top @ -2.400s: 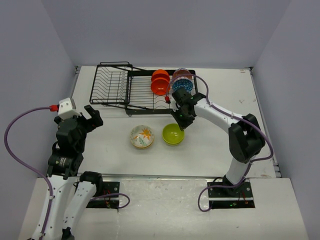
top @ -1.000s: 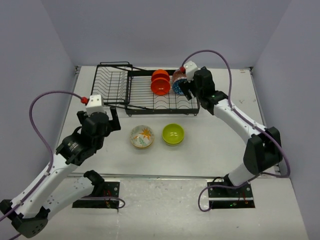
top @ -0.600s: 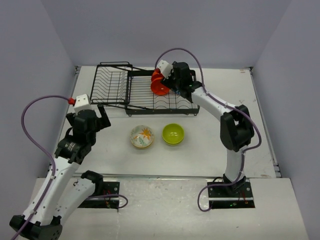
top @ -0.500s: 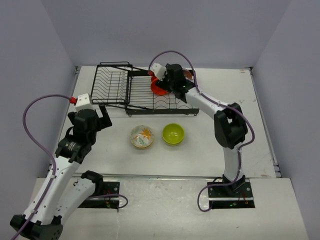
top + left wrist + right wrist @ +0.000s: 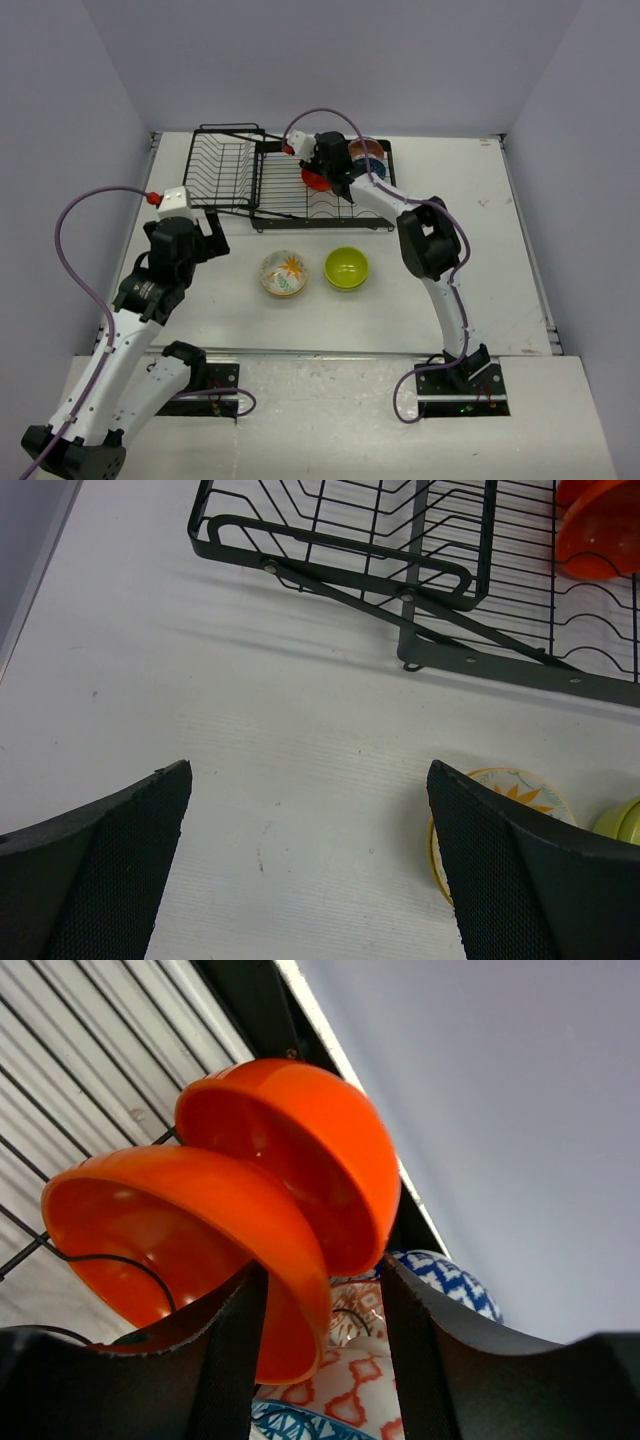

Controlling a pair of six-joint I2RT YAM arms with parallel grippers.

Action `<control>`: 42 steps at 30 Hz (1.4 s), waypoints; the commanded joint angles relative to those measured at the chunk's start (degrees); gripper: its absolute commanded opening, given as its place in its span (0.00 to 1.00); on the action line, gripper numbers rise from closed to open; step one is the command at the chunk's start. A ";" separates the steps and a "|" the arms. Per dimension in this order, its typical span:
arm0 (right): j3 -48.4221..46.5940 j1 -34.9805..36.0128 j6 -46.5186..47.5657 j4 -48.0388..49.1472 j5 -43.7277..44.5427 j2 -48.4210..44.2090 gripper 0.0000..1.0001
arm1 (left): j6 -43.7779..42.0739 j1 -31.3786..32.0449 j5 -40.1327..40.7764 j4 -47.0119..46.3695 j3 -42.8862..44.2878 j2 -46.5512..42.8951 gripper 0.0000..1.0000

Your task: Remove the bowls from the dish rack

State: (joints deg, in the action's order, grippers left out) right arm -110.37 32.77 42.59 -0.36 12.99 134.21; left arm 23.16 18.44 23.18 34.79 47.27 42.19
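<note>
The black dish rack (image 5: 235, 175) stands at the back of the table. Two orange-red bowls (image 5: 312, 180) stand on edge in it, with a blue patterned bowl (image 5: 368, 162) and a pinkish patterned bowl to the right of them. My right gripper (image 5: 325, 170) is open at the orange bowls. In the right wrist view the gripper (image 5: 320, 1305) straddles the rim of the nearer orange bowl (image 5: 170, 1230); the other orange bowl (image 5: 310, 1150) is behind it. The floral bowl (image 5: 284, 273) and the lime green bowl (image 5: 346, 268) sit on the table. My left gripper (image 5: 207, 238) is open and empty, left of the floral bowl (image 5: 500, 785).
The rack's left basket section (image 5: 400, 550) holds nothing I can see. Grey walls close in the table on three sides. The right arm reaches across the rack's right half. The patterned bowls (image 5: 440, 1280) sit close behind the right fingers.
My right gripper has swung from the rack's right end leftward along it to the orange bowls. My left arm has shifted slightly. The bowls on the table have not moved.
</note>
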 commanded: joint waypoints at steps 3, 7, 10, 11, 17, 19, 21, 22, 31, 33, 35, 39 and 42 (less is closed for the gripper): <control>-1.17 0.45 1.45 2.90 0.55 0.35 0.44 | -1.36 -0.42 -1.12 -2.53 0.02 -0.27 1.00; -0.29 1.15 2.67 3.61 0.80 0.61 0.35 | -1.45 -0.42 -1.38 -2.53 0.11 -0.01 1.00; -0.20 1.41 2.85 4.40 1.15 0.96 0.28 | -1.45 -0.42 -1.29 -2.53 0.02 -0.36 1.00; -0.11 1.59 2.94 4.58 1.33 1.22 0.25 | -1.45 -0.42 -1.21 -2.62 0.02 -0.27 1.00; 1.72 1.94 5.22 8.88 4.93 1.93 0.10 | -1.45 -0.42 -1.29 -2.53 0.19 -0.36 1.00; 2.96 1.94 5.66 11.17 5.72 1.76 0.02 | -1.45 -0.42 -1.21 -2.53 0.19 -0.36 1.00; 3.66 2.03 5.75 12.31 6.08 1.49 0.00 | -1.45 -0.42 -1.12 -2.62 0.11 -0.45 1.00; 4.28 2.12 5.84 12.57 6.25 1.32 0.00 | -1.54 -0.42 -1.03 -2.62 0.19 -0.45 1.00; 10.52 3.35 9.43 25.03 9.85 -0.88 0.00 | -1.62 -0.51 -0.94 -2.53 0.28 -0.88 1.00; 11.31 3.61 10.32 26.98 10.47 -0.71 0.00 | -1.71 -0.51 -0.94 -2.62 0.28 -1.15 1.00; 11.75 3.87 11.02 29.17 11.00 -0.62 0.00 | -1.80 -0.51 -0.86 -2.79 0.20 -1.41 1.00; 12.63 4.23 11.55 32.34 12.66 -0.62 0.00 | -1.80 -0.51 -0.86 -2.79 0.28 -1.41 1.00; 13.07 4.67 12.60 35.42 14.07 -0.53 0.00 | -1.80 -0.59 -0.86 -2.79 0.28 -1.50 1.00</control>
State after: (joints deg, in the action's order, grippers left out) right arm -97.49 36.51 54.02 27.00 25.23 135.26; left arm 22.90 18.39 22.48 34.37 47.22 41.19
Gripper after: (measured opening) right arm 0.112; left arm 0.997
